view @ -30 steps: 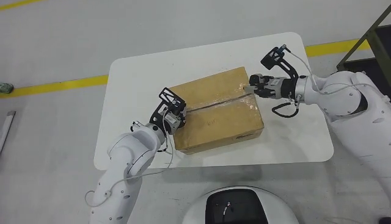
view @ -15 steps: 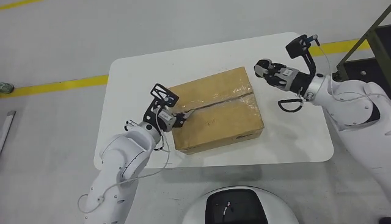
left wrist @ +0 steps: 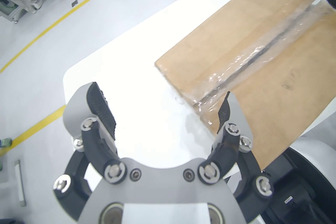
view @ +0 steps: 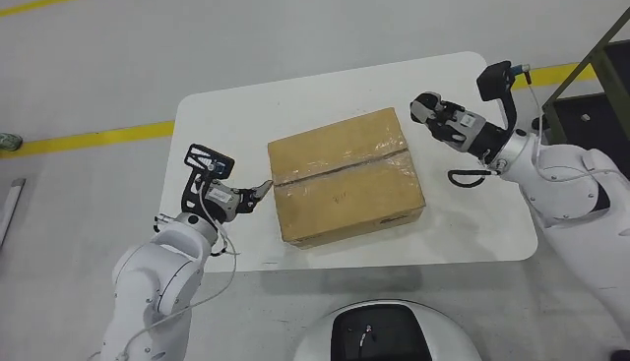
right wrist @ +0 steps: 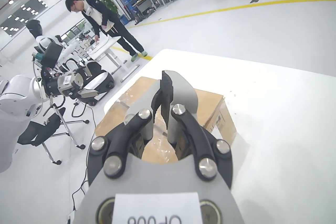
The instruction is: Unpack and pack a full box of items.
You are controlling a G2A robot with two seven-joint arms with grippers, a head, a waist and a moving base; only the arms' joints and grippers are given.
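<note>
A taped-shut cardboard box is sitting at the middle of the white table. The left gripper is hovering just beside the seam's end, jaws spread and empty. The right gripper is hanging near the opposite end, jaws clenched on nothing.

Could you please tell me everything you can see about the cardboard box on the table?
The cardboard box is a brown carton lying flat, top flaps shut, with crinkled clear tape along the centre seam. It sits mid-way on the white table, askew to its edges. Nothing else touches it: the open left end effector hangs just off one seam end, and the shut right end effector is off the other.
</note>
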